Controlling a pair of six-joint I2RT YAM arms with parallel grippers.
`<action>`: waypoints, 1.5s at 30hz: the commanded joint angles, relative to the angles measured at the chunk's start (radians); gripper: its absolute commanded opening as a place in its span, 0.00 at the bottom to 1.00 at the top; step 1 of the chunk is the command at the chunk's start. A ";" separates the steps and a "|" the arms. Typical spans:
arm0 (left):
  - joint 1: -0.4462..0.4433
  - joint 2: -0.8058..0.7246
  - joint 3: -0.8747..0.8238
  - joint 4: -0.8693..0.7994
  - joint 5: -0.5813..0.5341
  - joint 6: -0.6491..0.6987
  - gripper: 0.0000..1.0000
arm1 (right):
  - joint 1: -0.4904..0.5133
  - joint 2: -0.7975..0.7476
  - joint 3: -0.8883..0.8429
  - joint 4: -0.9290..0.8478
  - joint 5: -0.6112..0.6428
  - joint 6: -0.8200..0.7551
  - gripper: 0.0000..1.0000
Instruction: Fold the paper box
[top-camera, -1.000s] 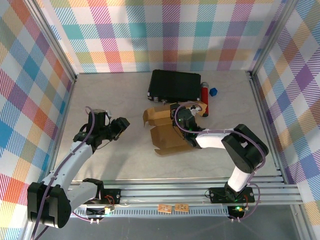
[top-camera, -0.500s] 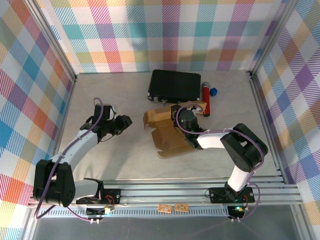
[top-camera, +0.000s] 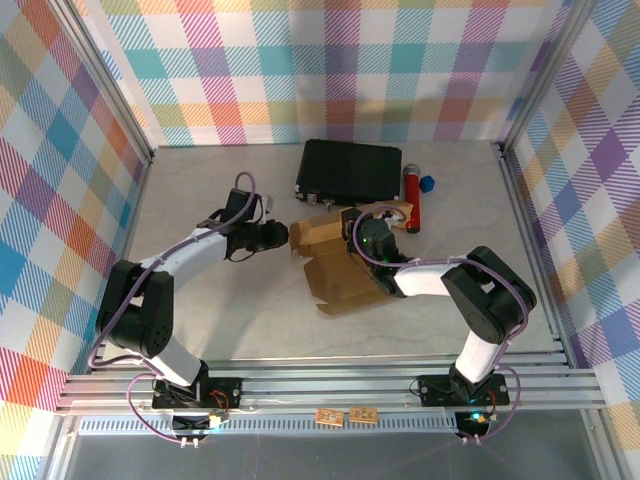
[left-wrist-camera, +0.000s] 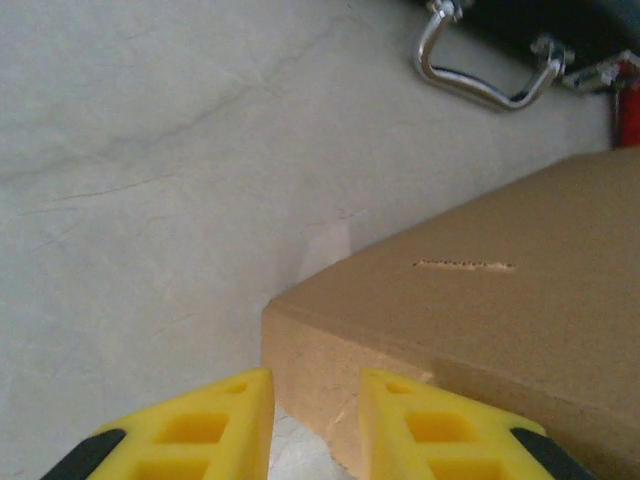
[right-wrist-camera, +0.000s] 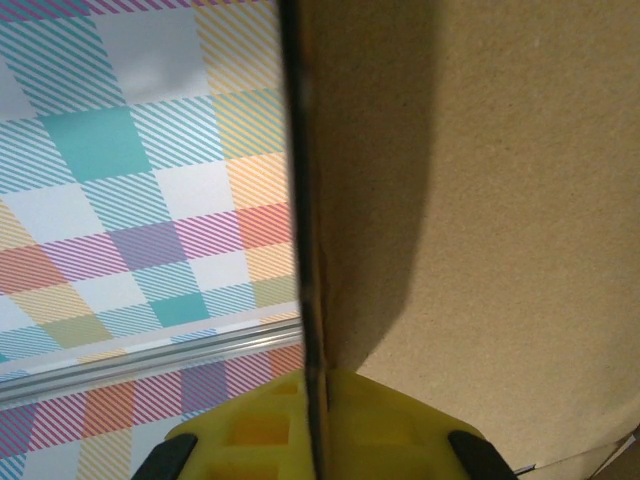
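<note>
Left gripper (top-camera: 283, 235) has swung toward 3 o'clock, jaws narrowed about a corner of the paper box (top-camera: 338, 268) — grasp unconfirmed. Right gripper (right-wrist-camera: 315, 385) clenches a raised wall, anchoring the box mid-table, 6 o'clock of the black case (top-camera: 350, 170).

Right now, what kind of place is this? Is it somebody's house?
Probably not a house: it looks like a robot test booth. Checked walls on a metal frame close in a table. A left arm and right arm, bolted at the near rail, reach to a paper box.
</note>
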 joint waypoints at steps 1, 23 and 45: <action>-0.010 0.006 0.004 -0.025 -0.035 0.130 0.27 | -0.002 0.006 0.021 -0.036 -0.014 0.014 0.00; -0.120 -0.029 -0.023 0.050 -0.030 0.261 0.31 | -0.005 0.042 0.061 -0.033 -0.043 0.028 0.00; -0.147 -0.065 -0.110 0.217 0.068 0.506 0.30 | -0.042 0.036 0.089 -0.074 -0.158 0.014 0.00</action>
